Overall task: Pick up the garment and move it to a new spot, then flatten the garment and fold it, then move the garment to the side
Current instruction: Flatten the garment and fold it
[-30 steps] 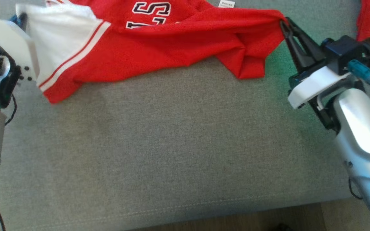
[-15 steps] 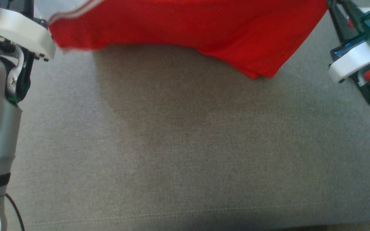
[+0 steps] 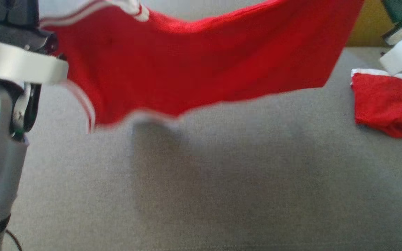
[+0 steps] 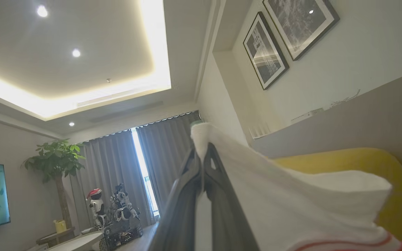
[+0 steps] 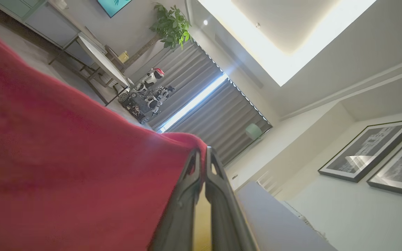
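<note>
So this looks like step one, the pick-up-and-move bit. The garment (image 3: 201,66), a red jersey with white striped trim, hangs in the air stretched between both arms, above the grey couch seat (image 3: 222,181) rather than lying on it. I can't tell if its blurry lower hem brushes the seat, but there's a shadow under it, so I'd guess it's clear.

Left pincer (image 4: 202,155) is clamped right down on a white sleeve corner, with no gap between the fingers. Right pincer (image 5: 202,153) is the same, squeezed tight on a plain red corner.

Orientation from the head cam: the long axis runs roughly 9 to 3 o'clock, maybe tipped up a touch toward 2. The white-trimmed end sits at about 10 o'clock by the left arm and the plain red end at about 2. The top edge sags in the middle and the loose hem drops toward 6, lowest around 7 to 8 o'clock.

My read on the next move: bring both pincers down together with the cloth taut, so the hem touches first and the rest lays out flat across the open middle of the seat. Watch the other red piece (image 3: 389,104) at 3 o'clock, which is close enough to the right end to get draped over.
</note>
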{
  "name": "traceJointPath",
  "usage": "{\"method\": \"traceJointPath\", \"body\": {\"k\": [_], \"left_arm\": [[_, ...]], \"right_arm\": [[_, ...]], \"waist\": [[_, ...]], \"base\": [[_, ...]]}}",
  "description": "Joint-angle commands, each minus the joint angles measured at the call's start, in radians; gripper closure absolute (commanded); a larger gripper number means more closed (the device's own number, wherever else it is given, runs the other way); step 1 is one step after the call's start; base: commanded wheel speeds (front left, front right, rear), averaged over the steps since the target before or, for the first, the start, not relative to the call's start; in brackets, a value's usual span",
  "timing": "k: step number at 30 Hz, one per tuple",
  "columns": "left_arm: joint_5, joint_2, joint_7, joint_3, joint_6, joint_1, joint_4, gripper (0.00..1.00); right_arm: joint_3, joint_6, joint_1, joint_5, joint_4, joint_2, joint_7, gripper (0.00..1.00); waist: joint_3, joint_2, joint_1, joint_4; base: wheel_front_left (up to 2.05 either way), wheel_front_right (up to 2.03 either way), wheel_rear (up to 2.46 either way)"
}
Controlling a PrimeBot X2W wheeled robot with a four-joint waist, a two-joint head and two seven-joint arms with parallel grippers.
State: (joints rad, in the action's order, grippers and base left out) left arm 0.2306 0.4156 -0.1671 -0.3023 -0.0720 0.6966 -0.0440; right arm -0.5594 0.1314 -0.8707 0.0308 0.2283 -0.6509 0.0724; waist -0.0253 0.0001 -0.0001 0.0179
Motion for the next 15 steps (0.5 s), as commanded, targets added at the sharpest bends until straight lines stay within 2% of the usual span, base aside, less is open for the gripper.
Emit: {"method": "traceJointPath", "body": {"k": [1,3,8,12,15], "left_arm": [[-0.007,0.056,0.015,0.052,-0.010,0.031,0.060,1.00],[0.000,0.082,0.051,0.065,-0.017,-0.003,0.143,1.00],[0.010,0.128,0.123,0.091,-0.026,-0.045,0.268,1.00],[0.017,0.149,0.161,0.095,-0.016,-0.038,0.293,1.00],[0.040,0.148,0.188,0.086,0.006,0.004,0.262,1.00]], "right_arm": [[0.003,-0.001,0.003,0.026,-0.056,-0.042,-0.028,1.00],[0.005,-0.001,0.033,0.070,-0.154,-0.107,-0.096,1.00],[0.049,-0.001,0.092,0.133,-0.314,-0.192,-0.218,1.00],[0.064,-0.001,0.111,0.165,-0.360,-0.213,-0.265,1.00],[0.038,-0.001,0.104,0.217,-0.365,-0.203,-0.294,1.00]], "waist": [[-0.028,-0.0001,0.0001,-0.009],[-0.040,-0.0001,0.0001,-0.015],[-0.037,-0.0001,0.0001,-0.028],[-0.019,-0.0001,0.0001,-0.032],[0.014,-0.0001,0.0001,-0.034]], "base": [[0.00,0.00,0.00],[0.00,0.00,0.00],[0.00,0.00,0.00],[0.00,0.00,0.00],[0.00,0.00,0.00]]}}
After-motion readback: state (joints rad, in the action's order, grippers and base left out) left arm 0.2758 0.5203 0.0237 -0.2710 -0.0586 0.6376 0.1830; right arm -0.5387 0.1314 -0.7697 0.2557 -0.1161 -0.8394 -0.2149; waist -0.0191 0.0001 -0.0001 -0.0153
